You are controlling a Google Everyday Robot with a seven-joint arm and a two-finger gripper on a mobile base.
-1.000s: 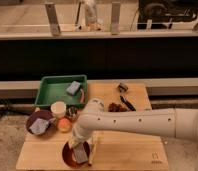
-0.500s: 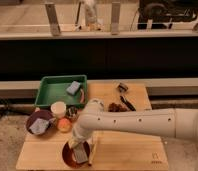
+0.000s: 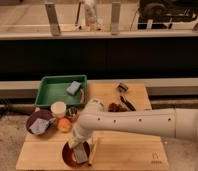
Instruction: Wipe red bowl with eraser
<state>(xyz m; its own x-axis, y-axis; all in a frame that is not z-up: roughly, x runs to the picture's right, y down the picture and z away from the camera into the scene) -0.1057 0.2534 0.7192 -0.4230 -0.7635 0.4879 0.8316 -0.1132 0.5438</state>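
- One pale wooden table (image 3: 132, 152), flat and rectangular, carries everything. The red bowl (image 3: 68, 156) sits near its front left corner, with its rim close to the front edge.
- The red bowl is shallow, round and dark red, with a smooth rim.
- One thing stands in the red bowl: the eraser (image 3: 81, 155), a small grey rectangular block narrower than the bowl, resting on the inside toward the right.
- The gripper (image 3: 83, 145) hangs directly over the red bowl at the top of the eraser. I cannot tell whether it is clamped on the block.
- The arm (image 3: 142, 122), a smooth white tube, comes in from the right of the red bowl and bends down over it.
- Behind and left of the red bowl is the purple bowl (image 3: 29, 122), round and dark, with a greyish piece (image 3: 39, 126) lying in it.
- A small round orange thing (image 3: 65, 124) lies just behind the red bowl, beside the purple one.
- A small white cup (image 3: 58, 108) stands farther behind the red bowl.
- The green tray (image 3: 54, 92), rectangular with raised walls, lies well behind the red bowl and holds a grey-blue block (image 3: 73, 88) in its far right corner.
- Some dark small items (image 3: 114, 106) lie behind and right of the red bowl, well apart from it. Their shapes are too blurred to tell.
- Right of the red bowl, bare wood runs on to the table's right edge.
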